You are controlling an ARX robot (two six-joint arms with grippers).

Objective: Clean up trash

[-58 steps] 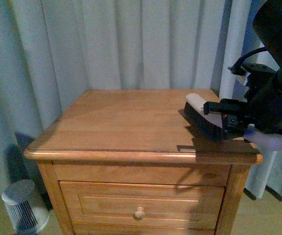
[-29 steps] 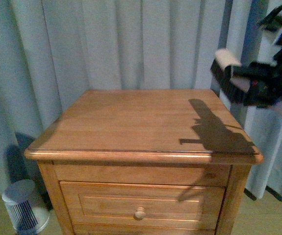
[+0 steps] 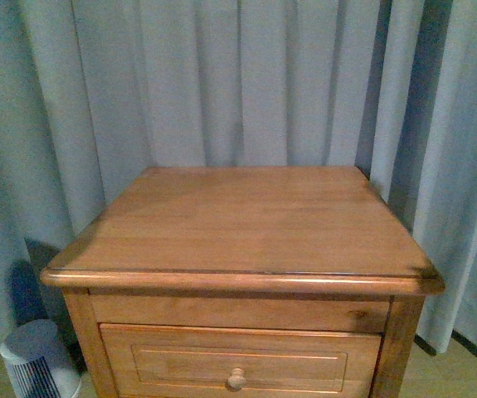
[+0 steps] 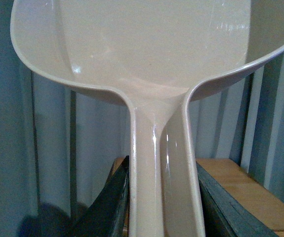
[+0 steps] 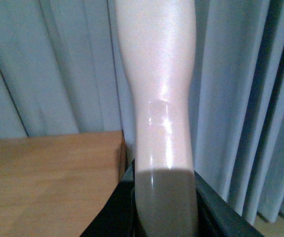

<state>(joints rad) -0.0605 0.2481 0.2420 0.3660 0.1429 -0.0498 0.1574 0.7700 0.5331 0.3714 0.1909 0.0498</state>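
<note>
Clamps the left hand (image 4: 164, 202) on the stem of a cream dustpan (image 4: 146, 44), dark fingers (image 4: 113, 202) pressed against both sides. Pinches a pale handle (image 5: 156, 74) the same way in the right hand (image 5: 164, 212). Catches neither hand in the front view. Finds no trash on the wooden counter (image 3: 246, 224), none in the visible part of the scoop, none on the strip of floor by the small white cylinder (image 3: 35, 361). Cannot say where the wad lies. Ends at the grey curtain (image 3: 246, 83) behind. Risks, probably, calling the job finished with the wad out of sight, or tilting the pan and spilling whatever sits deeper in it. Could also clip the counter edge when lowering either tool unseen.
</note>
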